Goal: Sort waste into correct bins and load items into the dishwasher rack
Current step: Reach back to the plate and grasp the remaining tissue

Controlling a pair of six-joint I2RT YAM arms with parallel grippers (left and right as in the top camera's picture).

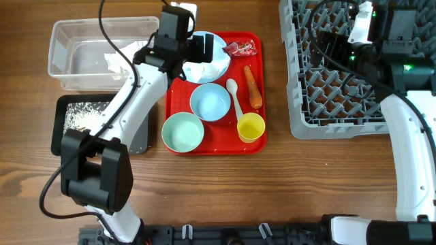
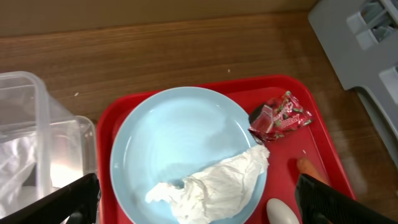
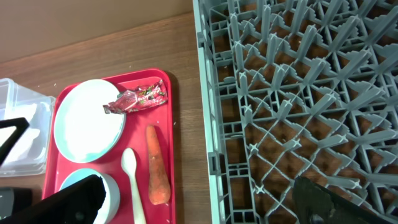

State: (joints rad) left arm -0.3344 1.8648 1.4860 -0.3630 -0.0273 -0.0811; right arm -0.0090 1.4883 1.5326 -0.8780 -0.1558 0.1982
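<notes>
A crumpled white napkin (image 2: 217, 186) lies on the light blue plate (image 2: 180, 130) at the back of the red tray (image 1: 177, 95). My left gripper (image 2: 199, 208) is open and empty, some way above the napkin and plate. The red-and-white wrapper (image 1: 240, 47), carrot piece (image 1: 253, 85), white spoon (image 1: 235, 95), light blue bowl (image 1: 210, 102), mint green bowl (image 1: 182, 132) and yellow cup (image 1: 251, 127) sit on the tray. My right gripper (image 3: 199, 205) is open and empty over the grey dishwasher rack (image 1: 334, 102).
The clear tub (image 1: 102, 30) stands at the back left with something white inside. The black tray (image 1: 61, 126) in front of it holds white crumbs. Bare wood lies between the red tray and the rack.
</notes>
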